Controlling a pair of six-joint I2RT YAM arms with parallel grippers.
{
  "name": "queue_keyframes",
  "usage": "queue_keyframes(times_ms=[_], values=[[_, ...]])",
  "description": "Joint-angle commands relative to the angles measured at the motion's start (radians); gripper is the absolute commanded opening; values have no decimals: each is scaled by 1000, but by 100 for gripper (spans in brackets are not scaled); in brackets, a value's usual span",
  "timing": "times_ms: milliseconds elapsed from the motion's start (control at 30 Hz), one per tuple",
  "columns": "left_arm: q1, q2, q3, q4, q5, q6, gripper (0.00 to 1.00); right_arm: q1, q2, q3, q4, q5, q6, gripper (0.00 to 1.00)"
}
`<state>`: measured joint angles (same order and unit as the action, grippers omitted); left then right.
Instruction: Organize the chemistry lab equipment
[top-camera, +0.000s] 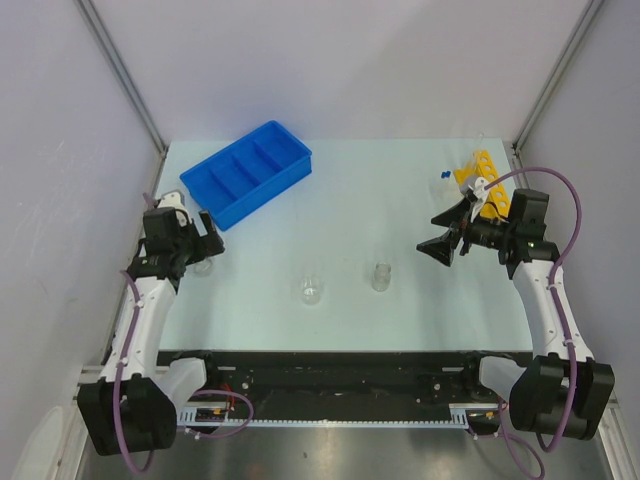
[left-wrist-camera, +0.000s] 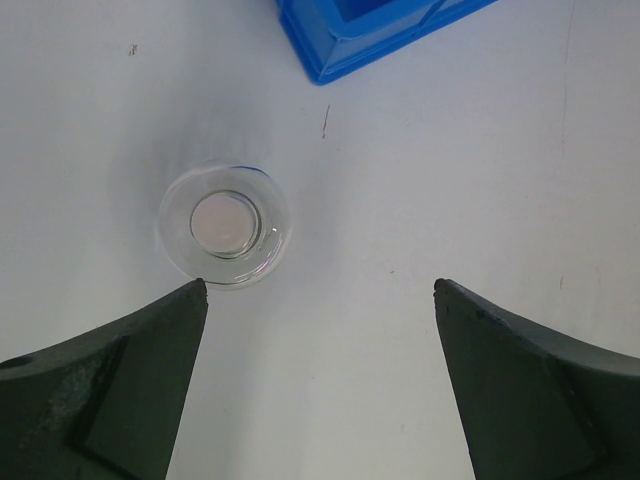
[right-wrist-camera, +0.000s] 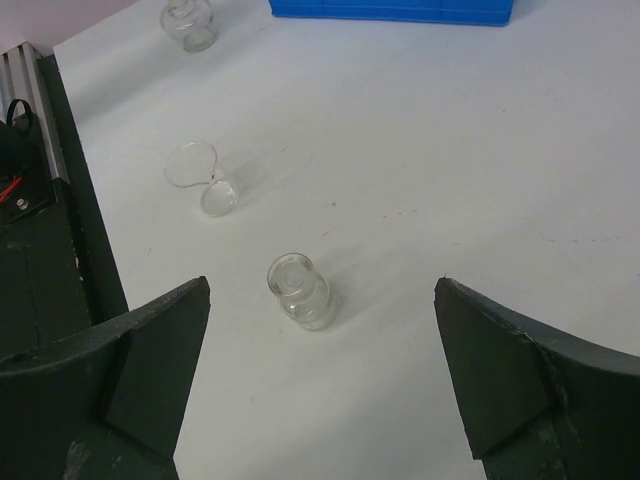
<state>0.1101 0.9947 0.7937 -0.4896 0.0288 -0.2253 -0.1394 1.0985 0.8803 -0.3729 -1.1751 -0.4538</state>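
Pale table (top-camera: 400, 200) between grey walls, from above: tray (top-camera: 247, 172) at 11 o'clock, rack (top-camera: 482, 178) at 2 o'clock, beaker (top-camera: 313, 290) and vial (top-camera: 381, 277) apart from each other near 6 o'clock.

Left wrist view: the left gripper (left-wrist-camera: 320, 290) has its jaws spread wide and holds nothing. A small jar (left-wrist-camera: 224, 224) stands at 10 o'clock, just beside one finger.

Right wrist view: the right gripper (right-wrist-camera: 321, 281) is spread wide too, and empty. The vial is on the table ahead of it, the beaker at 11 o'clock.

A robot test cell in a lab, I'd say: pale table (top-camera: 400, 200) walled by plain white panels (top-camera: 330, 60) on aluminium posts (top-camera: 125, 70), glass beaker (top-camera: 313, 290), vial (top-camera: 381, 276), yellow holed rack (top-camera: 483, 178) at its far right corner
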Motion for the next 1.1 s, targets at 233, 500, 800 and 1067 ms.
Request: queue_keyframes(times_ms=[233, 500, 800, 1067], values=[[25, 25, -34, 45, 3, -5, 100, -2, -17, 3, 8, -4, -3, 100], [25, 97, -34, 36, -62, -9, 100, 14, -22, 3, 6, 5, -9, 100], [31, 203, -10, 22, -116, -48, 100, 23, -20, 5, 2, 12, -16, 100], [33, 346, 71, -15, -170, -85, 100, 23, -11, 3, 0, 12, -17, 100]])
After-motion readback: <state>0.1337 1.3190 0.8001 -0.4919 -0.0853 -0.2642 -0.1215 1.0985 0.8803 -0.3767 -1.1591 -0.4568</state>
